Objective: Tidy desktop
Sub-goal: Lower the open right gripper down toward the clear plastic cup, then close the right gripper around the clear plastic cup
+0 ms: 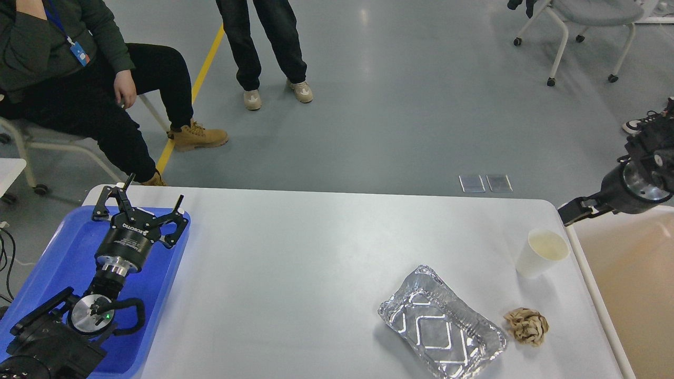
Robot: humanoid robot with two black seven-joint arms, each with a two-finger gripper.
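Note:
The desktop (316,252) is a large white-grey tabletop. On its right part lie a white paper cup (542,252), an empty foil container (442,329) and a ball of crumpled brown paper (526,325). My left gripper (142,199) is open and empty, hovering over the far end of the blue tray (58,252) at the left. My right gripper (575,213) is at the far right, above the bin's far-left corner, up and to the right of the cup. It is dark and only one finger shows.
A beige white-rimmed bin (632,295) stands against the desktop's right edge. A seated person (79,89) and a standing person (268,47) are beyond the far edge. A wheeled chair (584,31) is at the back right.

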